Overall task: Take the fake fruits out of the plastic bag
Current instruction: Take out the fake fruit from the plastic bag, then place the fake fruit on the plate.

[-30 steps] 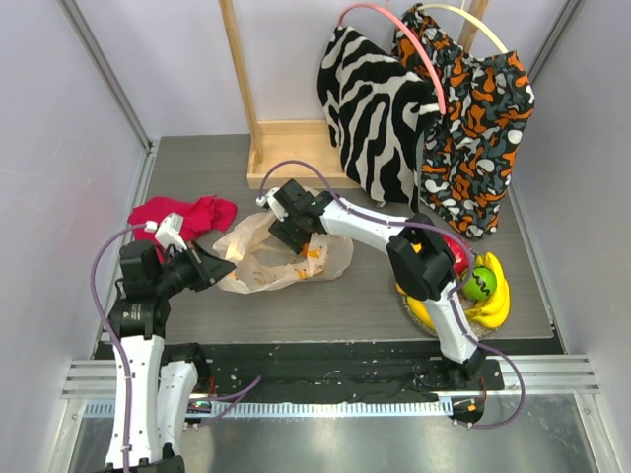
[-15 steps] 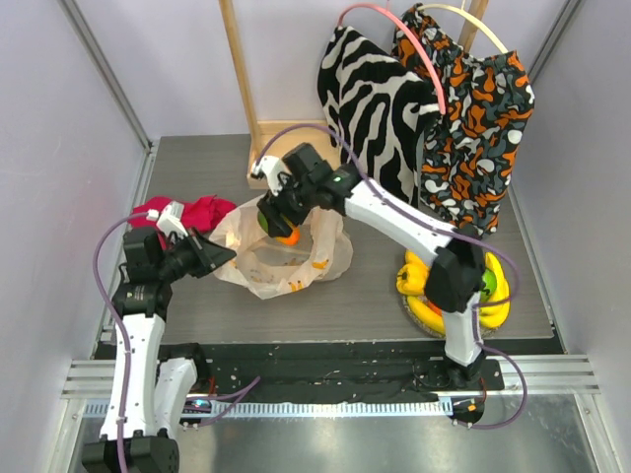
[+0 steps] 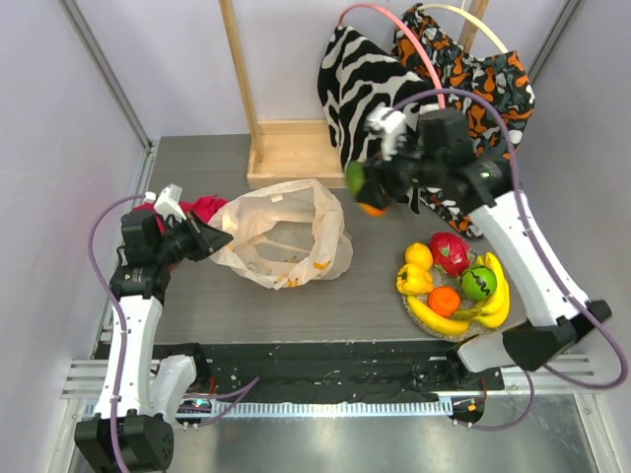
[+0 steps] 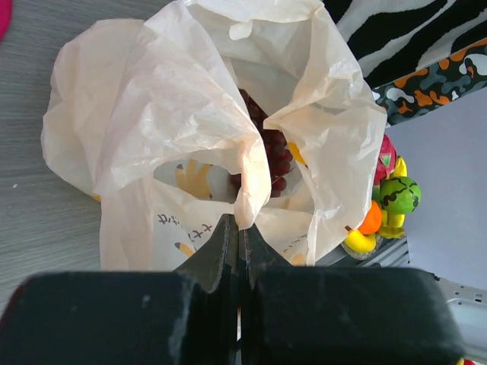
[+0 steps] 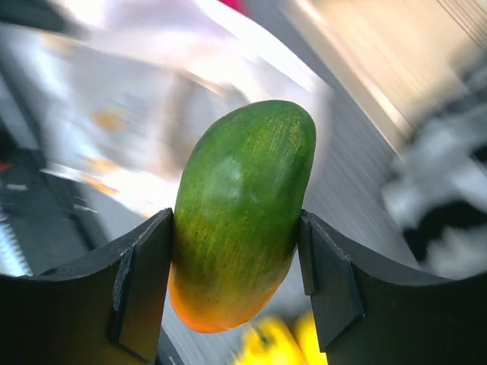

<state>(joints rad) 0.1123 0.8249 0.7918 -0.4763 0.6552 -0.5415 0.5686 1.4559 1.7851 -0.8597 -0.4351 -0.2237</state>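
1. Here, the right end effector (image 5: 236, 228) grips a green mango (image 5: 243, 152), upper centre of the overhead frame.
2. The left end effector (image 4: 237, 236) is closed, pinching the bag (image 4: 152, 114) at centre-left; grapes (image 4: 270, 148) lie inside.

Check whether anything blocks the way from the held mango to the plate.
Nothing visible does. The right gripper holds the mango in the air, and only bare table lies between it and the plate. The plate itself is crowded with fruits, so a free spot may be tight.
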